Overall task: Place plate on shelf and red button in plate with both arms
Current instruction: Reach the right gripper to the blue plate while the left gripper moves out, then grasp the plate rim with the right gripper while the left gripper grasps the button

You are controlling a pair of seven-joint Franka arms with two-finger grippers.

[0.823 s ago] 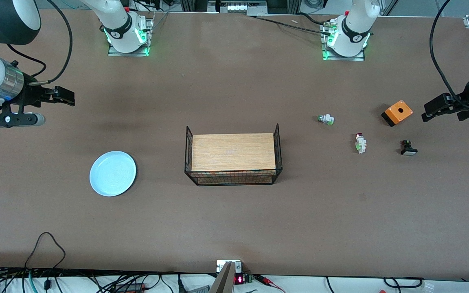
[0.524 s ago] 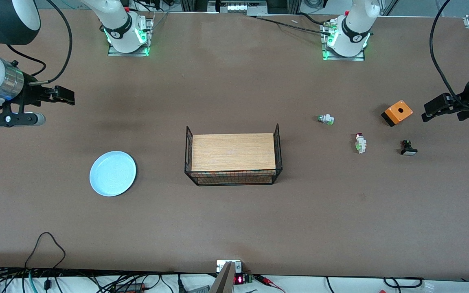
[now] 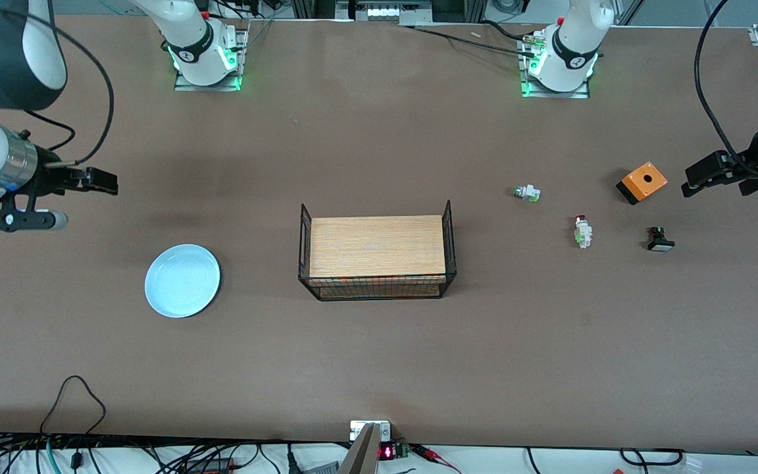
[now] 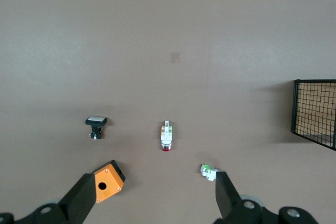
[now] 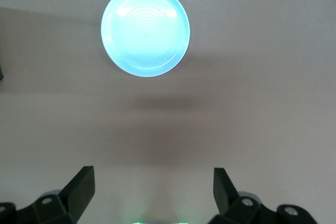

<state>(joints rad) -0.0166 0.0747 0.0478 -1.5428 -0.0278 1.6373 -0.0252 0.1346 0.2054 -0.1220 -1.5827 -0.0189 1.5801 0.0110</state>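
Red button [image 3: 582, 232] on its side, cap toward the bases; both end effectors [image 4: 155, 199] [image 5: 152, 190] open, empty.

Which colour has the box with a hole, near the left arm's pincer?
Orange, with black sides; the front view shows it best.

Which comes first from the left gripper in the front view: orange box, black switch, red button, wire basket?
From the left gripper, open, above the table's edge:
1. Orange box, beside it.
2. Black switch, nearer the camera.
3. Red button, toward the middle.
4. Wire basket, mid-table.
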